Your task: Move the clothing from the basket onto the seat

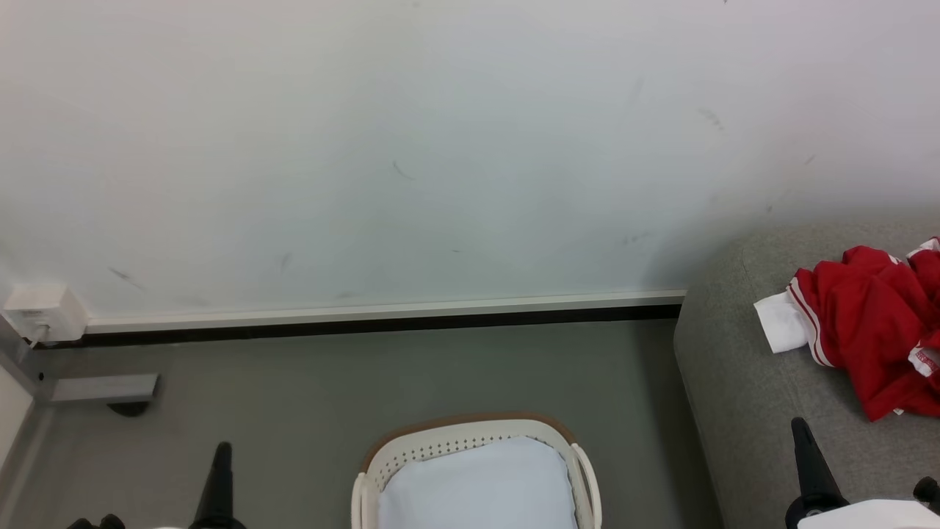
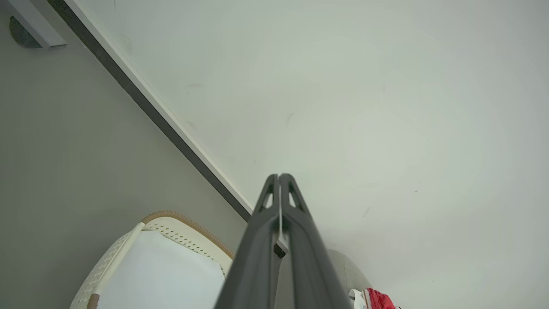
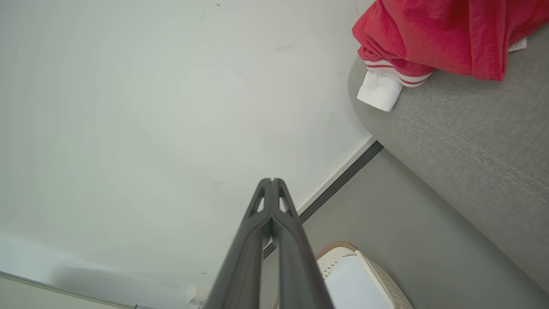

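left gripper (image 2: 279, 177): pinched closed, holding nothing | right gripper (image 3: 272, 180): same, low beside the seat (image 1: 742, 382) | clothing (image 1: 874, 330): heaped on seat, white sleeve near edge | basket (image 1: 470, 425): only lining (image 1: 477, 485) inside | step: looks done; best to park arms low, away from the cloth

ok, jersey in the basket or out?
Out. The jersey lies crumpled on the sofa; the basket shows pale lining where visible.

Red jersey (image 1: 877, 330): crumpled on grey sofa (image 1: 734, 397), 3 o'clock. Cream basket (image 1: 455, 443): upright, pale lining (image 1: 477, 485) showing, 6 o'clock.
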`<state>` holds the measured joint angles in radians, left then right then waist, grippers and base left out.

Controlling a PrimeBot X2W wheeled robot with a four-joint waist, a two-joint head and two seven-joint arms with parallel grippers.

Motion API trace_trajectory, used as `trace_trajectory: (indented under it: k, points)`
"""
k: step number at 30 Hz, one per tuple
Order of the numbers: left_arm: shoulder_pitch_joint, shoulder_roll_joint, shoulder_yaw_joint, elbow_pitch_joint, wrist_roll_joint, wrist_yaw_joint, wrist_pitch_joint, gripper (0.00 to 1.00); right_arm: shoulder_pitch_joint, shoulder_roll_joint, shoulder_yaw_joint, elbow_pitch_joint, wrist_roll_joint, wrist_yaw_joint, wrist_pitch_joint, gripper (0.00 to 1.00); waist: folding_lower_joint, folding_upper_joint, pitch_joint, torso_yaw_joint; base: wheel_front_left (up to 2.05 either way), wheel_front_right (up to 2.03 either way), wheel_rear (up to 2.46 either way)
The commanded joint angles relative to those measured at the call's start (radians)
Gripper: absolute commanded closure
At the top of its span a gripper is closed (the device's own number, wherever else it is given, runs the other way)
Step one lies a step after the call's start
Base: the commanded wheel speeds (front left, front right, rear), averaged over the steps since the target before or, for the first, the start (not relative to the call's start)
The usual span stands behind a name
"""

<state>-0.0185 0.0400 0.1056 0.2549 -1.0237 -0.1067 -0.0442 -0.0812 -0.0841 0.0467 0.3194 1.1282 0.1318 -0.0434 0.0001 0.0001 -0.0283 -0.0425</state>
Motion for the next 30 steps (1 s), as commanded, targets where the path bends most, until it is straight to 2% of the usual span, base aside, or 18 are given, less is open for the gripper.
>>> trace_trajectory:
  k: [1,30]
  points:
    - [-0.025,0.009,0.003,-0.011,-0.035,-0.008,0.008,1.0,-0.028,0.002,-0.014,-0.017,0.029,-0.001,0.007,1.0,-0.0001,-0.0001,0.001,0.001,0.0,0.0,0.0]
    - [-0.063,0.012,0.007,-0.013,-0.302,-0.013,0.081,1.0,-0.034,0.016,-0.086,-0.043,0.248,-0.001,0.079,1.0,-0.0001,-0.0001,0.012,0.018,0.0,0.0,0.0]
